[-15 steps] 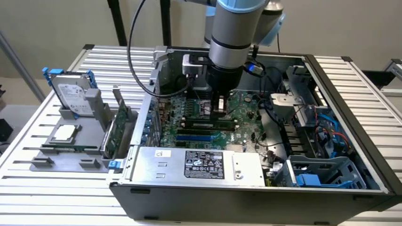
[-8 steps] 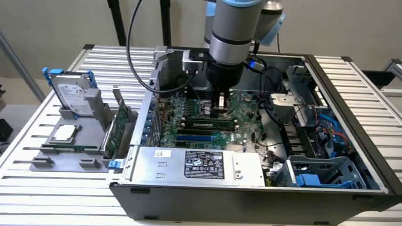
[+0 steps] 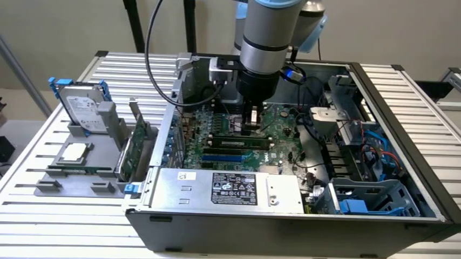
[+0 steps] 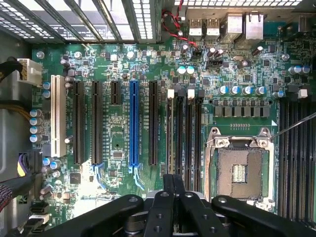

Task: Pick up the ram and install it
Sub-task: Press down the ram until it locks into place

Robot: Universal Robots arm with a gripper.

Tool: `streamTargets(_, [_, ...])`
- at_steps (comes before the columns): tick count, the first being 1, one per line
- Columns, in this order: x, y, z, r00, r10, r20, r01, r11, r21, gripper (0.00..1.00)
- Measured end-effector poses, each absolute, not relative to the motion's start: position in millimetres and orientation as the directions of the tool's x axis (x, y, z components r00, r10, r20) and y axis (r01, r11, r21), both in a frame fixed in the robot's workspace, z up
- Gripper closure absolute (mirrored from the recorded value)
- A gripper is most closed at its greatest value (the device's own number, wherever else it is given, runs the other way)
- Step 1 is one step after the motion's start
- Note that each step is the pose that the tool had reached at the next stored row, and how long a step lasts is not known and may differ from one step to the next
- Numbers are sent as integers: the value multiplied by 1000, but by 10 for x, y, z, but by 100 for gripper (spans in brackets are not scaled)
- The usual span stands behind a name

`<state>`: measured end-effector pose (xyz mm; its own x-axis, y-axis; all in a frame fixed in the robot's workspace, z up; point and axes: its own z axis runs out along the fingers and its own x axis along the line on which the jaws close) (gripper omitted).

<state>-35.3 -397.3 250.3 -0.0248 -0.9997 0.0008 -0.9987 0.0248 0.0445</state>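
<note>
The fingers (image 4: 174, 190) look closed and empty, poised just above the slots (image 4: 183, 128) — seating step, needing careful alignment

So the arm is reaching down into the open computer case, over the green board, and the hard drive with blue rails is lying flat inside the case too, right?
Not quite. The arm's gripper is indeed down inside the open computer case, over the green board. But the hard drive with blue rails stands upright in a grey holder outside the case, at the exterior view's left.
</note>
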Motion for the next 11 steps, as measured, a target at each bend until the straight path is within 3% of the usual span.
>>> streamTargets(11, [-393, -3973, 2424, -25, -1000, 1, -999, 25, 32, 100])
